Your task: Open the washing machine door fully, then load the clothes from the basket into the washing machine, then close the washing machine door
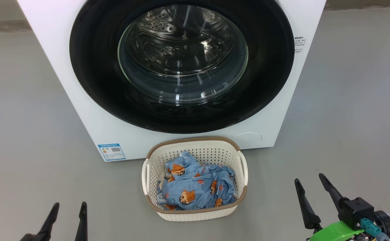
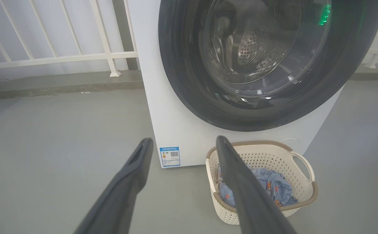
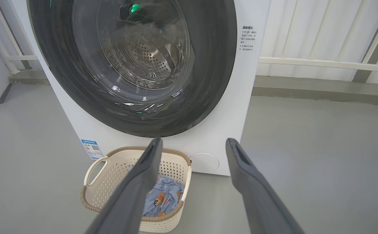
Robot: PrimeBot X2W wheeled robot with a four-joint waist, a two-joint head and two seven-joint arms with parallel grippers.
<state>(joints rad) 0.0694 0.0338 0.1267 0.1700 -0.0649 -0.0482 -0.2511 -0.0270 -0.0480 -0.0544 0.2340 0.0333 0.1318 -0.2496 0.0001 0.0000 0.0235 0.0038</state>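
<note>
Zero progress so far: door shut, laundry all in the basket, so step one (opening the door) is what's in hand.

Head view, machine: big white front-loading washing machine [image 1: 81, 100] sits at the far side on the grey floor [image 1: 30, 134]; its large round glossy black door with the bulging glass window [image 1: 181, 63] lies flush against the front, facing the robot.

Head view, basket: small cream-white perforated plastic basket with a brown woven-look rim [image 1: 195, 214] sits on the floor just in front of the machine, below the door. Its long axis looks to run left-to-right, with a handle on the left and right sides.

Head view, clothes: light blue soft garments with orange-and-brown cartoon prints [image 1: 195, 187] are bunched up inside the basket.

Head view, grippers: left gripper [image 1: 68, 209] near left, right gripper [image 1: 310, 184] near right, both well apart from everything.

Left wrist view: left gripper's fingers [image 2: 133, 175] are spread with nothing between them, pointing toward the machine's lower left corner and its blue label sticker [image 2: 170, 156].

Right wrist view: right gripper's fingers [image 3: 143, 182] are likewise spread and empty, aimed at the machine's lower right.

Next move, my guess: get a finger behind the door's edge and swing it wide. I can't make out a handle or which side the hinge is on.
</note>
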